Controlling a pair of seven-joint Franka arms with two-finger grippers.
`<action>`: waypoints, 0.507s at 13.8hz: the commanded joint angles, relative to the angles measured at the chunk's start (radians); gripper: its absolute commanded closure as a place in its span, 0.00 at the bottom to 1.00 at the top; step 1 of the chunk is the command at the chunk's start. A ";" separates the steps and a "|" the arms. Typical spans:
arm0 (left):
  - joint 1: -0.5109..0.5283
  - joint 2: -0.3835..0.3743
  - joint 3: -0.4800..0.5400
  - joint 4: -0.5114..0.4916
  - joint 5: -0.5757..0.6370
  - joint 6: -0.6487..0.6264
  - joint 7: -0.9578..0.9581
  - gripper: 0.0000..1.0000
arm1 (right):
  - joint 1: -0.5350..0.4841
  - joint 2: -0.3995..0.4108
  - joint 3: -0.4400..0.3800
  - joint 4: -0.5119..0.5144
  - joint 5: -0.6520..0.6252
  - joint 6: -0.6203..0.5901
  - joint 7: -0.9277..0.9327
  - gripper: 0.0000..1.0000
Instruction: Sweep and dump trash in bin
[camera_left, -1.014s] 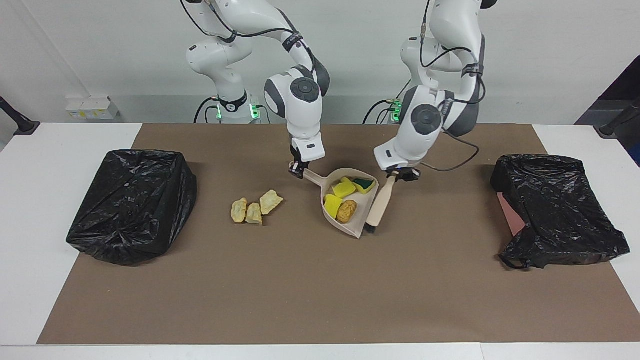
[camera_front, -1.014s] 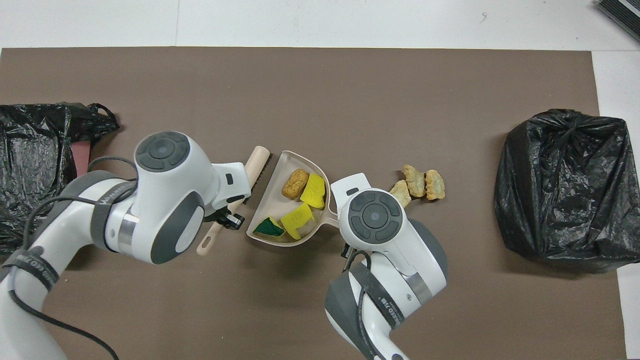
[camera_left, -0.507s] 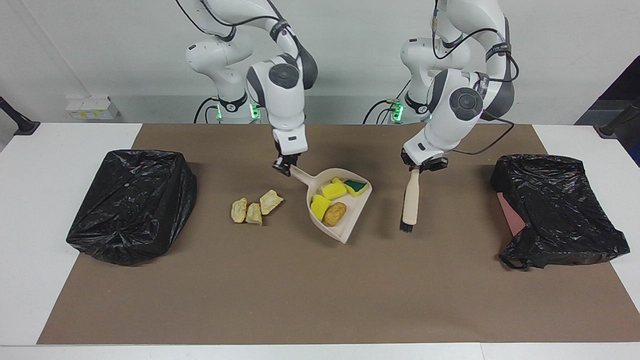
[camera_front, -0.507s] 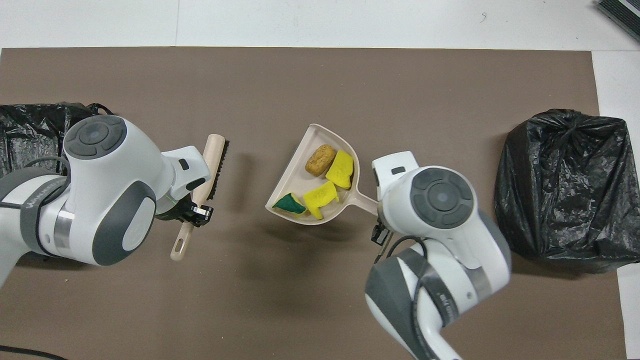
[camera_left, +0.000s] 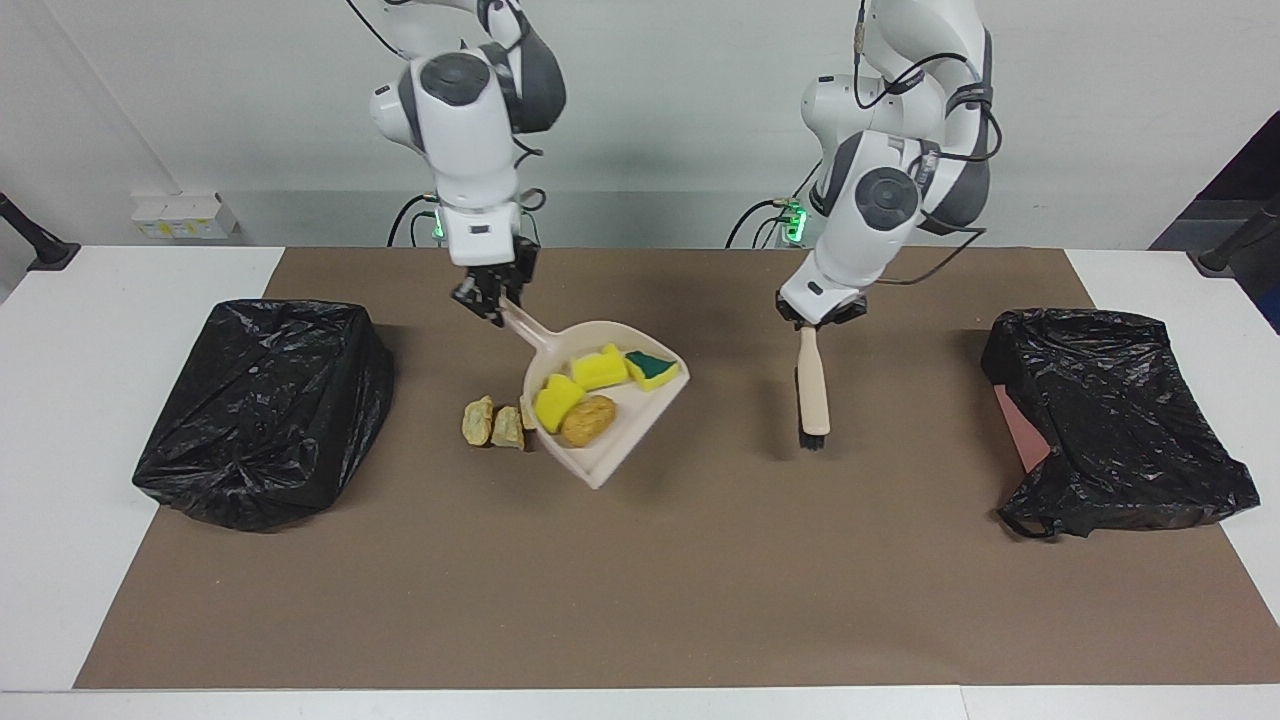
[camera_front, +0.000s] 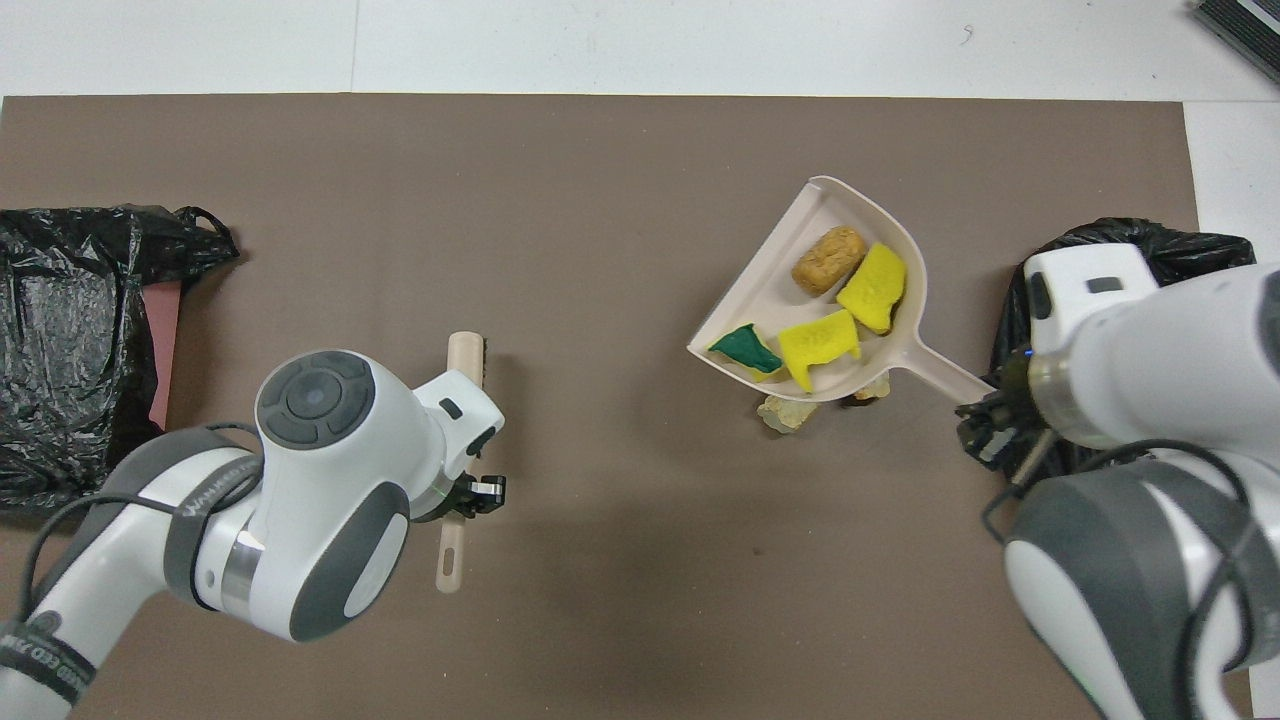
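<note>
Over the brown mat (camera_left: 640, 560) that covers the surface, I have the right end effector (camera_left: 490, 297) raised and clamped on the handle of the beige dustpan (camera_left: 620, 440), which hangs tilted in the air. In the pan lie two bright yellow sponge bits (camera_left: 598, 367), one green-backed sponge bit (camera_left: 651, 367) and the golden-brown lump (camera_left: 587, 419). From overhead the same load shows in the pan: the lump (camera_front: 828, 259), the yellow bits (camera_front: 873, 288) and the green-backed one (camera_front: 745, 350).

Under the pan, on the mat, I see the pale yellow-tan chunks (camera_left: 492, 424); two show plainly in the facing view, and the dustpan's edge hides the rest of that group. They lie between the black-bagged bin (camera_left: 262, 408) at the right arm's end and the brush.

The left end effector (camera_left: 821, 315) is closed on the handle end of the beige brush (camera_left: 813, 393), which hangs down with its black bristles low over the mat; I cannot tell whether they touch it. Toward the left arm's end sits a second black-bagged bin (camera_left: 1110, 420), well apart from the brush.
</note>
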 joint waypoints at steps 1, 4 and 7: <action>-0.083 -0.094 0.014 -0.125 -0.081 0.075 -0.041 1.00 | -0.173 -0.033 0.011 -0.004 -0.018 -0.044 -0.198 1.00; -0.174 -0.117 0.014 -0.207 -0.138 0.161 -0.091 1.00 | -0.398 -0.038 0.008 -0.007 -0.038 -0.035 -0.436 1.00; -0.247 -0.091 0.014 -0.251 -0.150 0.276 -0.202 1.00 | -0.561 -0.023 0.010 -0.007 -0.197 0.029 -0.639 1.00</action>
